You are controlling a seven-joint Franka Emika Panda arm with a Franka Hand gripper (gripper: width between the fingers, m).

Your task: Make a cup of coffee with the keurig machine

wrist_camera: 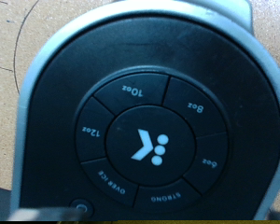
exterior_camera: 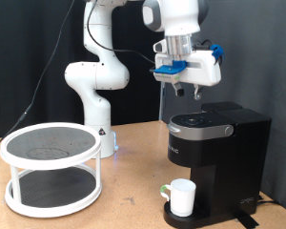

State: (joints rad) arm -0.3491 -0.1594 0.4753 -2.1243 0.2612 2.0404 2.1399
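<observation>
The black keurig machine (exterior_camera: 217, 148) stands on the wooden table at the exterior view's right, with its rounded lid down. The small white cup (exterior_camera: 181, 197) sits on its drip tray under the spout, handle towards the exterior view's left. My gripper (exterior_camera: 187, 92) hangs straight above the lid, a short way off it. The wrist view looks down on the keurig machine's lid (wrist_camera: 145, 93) and its round button panel (wrist_camera: 147, 145), with 12oz, 10oz, 8oz, 6oz, STRONG and OVER ICE keys around a centre button. Nothing shows between my fingers.
A white two-tier round rack (exterior_camera: 50, 167) with dark mesh shelves stands at the exterior view's left. The arm's white base (exterior_camera: 95, 86) is behind it. A black curtain hangs at the back. Bare table (exterior_camera: 133, 191) lies between the rack and the machine.
</observation>
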